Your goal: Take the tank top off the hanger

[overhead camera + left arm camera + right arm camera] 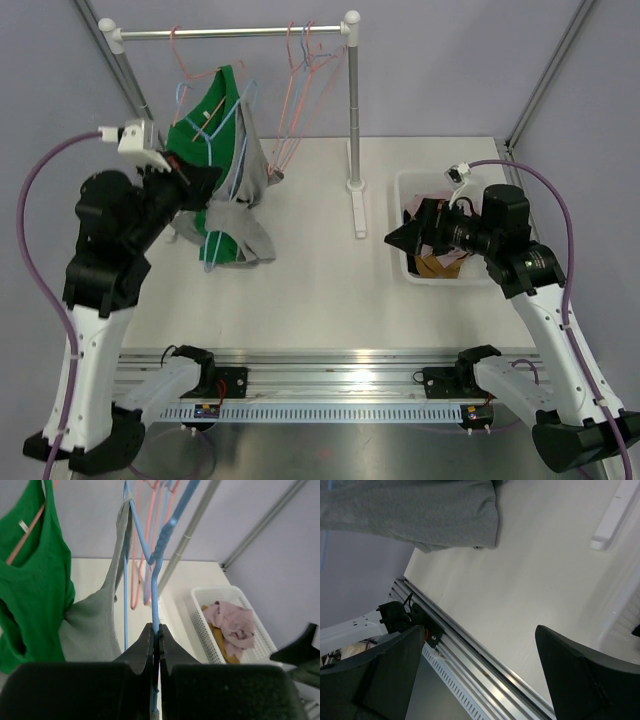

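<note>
Pale lavender walls [450, 70] close in the white table [330, 290] on its far side and both flanks. Grey metal posts [547, 70] rise slantwise at the far corners. An aluminium rail [340, 375] runs along the near edge, catching bright overhead glare.

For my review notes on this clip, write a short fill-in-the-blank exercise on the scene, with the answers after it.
1. The left gripper is shut on a hanger whose colour is ___.
2. The right gripper holds nothing; its jaws stand ___.
3. Beside the grey tank top hangs a second top, coloured ___.
4. The basket that holds the pink cloth is coloured ___.

Missing words: blue; open; green; white.
</note>
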Robot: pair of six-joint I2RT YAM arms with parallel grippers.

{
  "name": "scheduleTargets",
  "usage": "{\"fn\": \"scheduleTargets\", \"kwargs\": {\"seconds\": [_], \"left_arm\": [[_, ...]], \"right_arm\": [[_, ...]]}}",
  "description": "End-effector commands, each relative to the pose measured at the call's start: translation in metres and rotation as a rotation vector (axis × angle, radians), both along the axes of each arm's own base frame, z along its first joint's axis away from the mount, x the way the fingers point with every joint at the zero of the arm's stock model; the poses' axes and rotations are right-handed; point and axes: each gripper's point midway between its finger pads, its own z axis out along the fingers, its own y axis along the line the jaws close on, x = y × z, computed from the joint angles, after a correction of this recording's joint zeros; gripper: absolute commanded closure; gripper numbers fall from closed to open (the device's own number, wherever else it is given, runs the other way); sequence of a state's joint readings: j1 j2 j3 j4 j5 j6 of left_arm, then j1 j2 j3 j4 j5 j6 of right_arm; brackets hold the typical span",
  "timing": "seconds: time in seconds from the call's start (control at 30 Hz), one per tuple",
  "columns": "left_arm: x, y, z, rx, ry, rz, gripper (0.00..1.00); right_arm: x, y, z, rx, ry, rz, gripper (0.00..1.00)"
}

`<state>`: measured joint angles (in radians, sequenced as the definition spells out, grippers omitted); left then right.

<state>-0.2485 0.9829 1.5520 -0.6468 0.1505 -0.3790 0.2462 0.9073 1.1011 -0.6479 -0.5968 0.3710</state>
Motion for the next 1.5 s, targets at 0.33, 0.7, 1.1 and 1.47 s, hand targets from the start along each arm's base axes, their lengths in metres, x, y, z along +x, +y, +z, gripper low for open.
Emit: {"fn": "scheduleTargets", "kwargs": {"seconds": [0.33,0.7,1.1,1.47], "left_arm": [[-0.125,-0.004,-0.108,-0.363,-0.056,-0.143,1.0],[-0.179,-0.035,-0.177,-0.358,0.191,-0.395,1.0],[-0.177,-0.051,-0.22,-0.393,0.331,-0.485,1.0],[-0.175,-0.052,-0.219,-0.399,0.33,-0.485,1.0]], "right_arm": [[-0.008,0.086,0.0,0.169,-0.087,0.226,0.0],[0.0,0.165,-0.024,0.165,-0.223,0.175,0.02],[0.043,0.21,-0.07,-0.103,-0.327,0.097,0.22],[0.048,0.223,-0.099,-0.157,-0.306,0.14,0.5]]}}
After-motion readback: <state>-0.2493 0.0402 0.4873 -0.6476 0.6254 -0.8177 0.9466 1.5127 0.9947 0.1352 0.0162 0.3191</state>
